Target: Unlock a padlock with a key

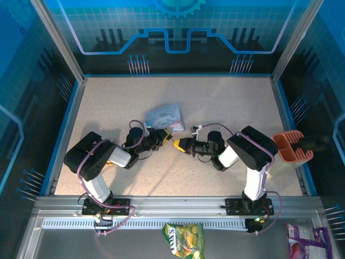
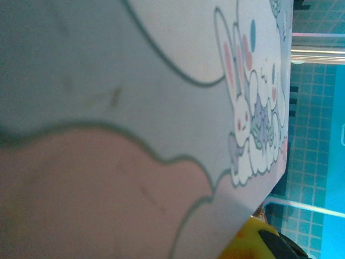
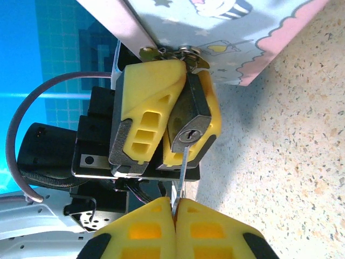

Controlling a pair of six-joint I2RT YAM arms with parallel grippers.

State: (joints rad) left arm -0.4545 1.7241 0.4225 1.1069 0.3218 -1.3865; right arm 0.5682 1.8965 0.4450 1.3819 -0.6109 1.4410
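In the right wrist view the small dark padlock (image 3: 186, 118) sits clamped between the yellow fingers (image 3: 145, 102) of my left gripper (image 3: 180, 102), keyhole (image 3: 187, 136) facing the camera. Its silvery shackle (image 3: 190, 52) hooks through the hasp of the pale blue cartoon tin (image 3: 226, 27). My right gripper (image 3: 175, 204) is shut on the slim key (image 3: 181, 172), whose blade points up and meets the keyhole's lower edge. From above, the left gripper (image 1: 164, 135) and right gripper (image 1: 179, 143) meet tip to tip just below the tin (image 1: 164, 116). The tin's lid (image 2: 135, 108) is pressed close to the left wrist camera.
An orange-red holder (image 1: 292, 147) hangs at the table's right edge. A yellow-green snack packet (image 1: 184, 240) and a purple packet (image 1: 304, 240) lie in front of the arm bases. Blue enclosure walls stand round the speckled tabletop (image 1: 215, 102).
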